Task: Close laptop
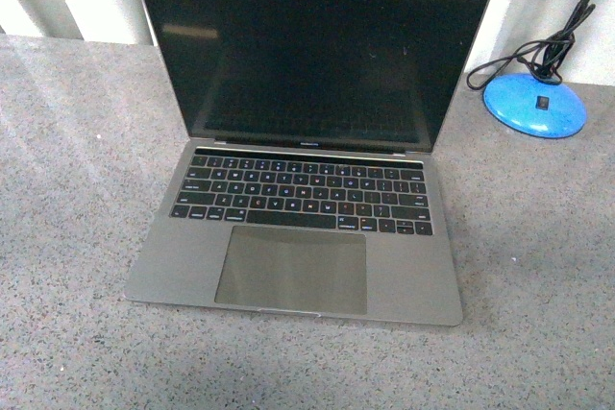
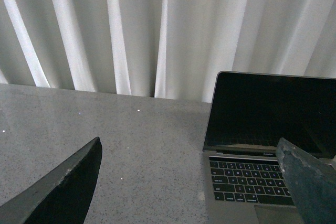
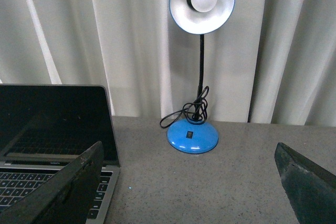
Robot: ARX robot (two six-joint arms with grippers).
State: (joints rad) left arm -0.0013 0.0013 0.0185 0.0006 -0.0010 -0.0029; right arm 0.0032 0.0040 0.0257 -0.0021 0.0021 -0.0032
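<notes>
Grey speckled worktop (image 1: 77,189) carries one laptop (image 1: 306,194) mid-scene and one blue lamp (image 1: 534,103) at the far right. The laptop stands open, its dark screen facing near and its long axis running left to right. The left fingers (image 2: 63,187) and right fingers (image 3: 68,187) are spread wide, holding nothing.

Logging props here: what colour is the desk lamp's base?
Bright blue. The lamp base shows best in the right wrist view.
</notes>
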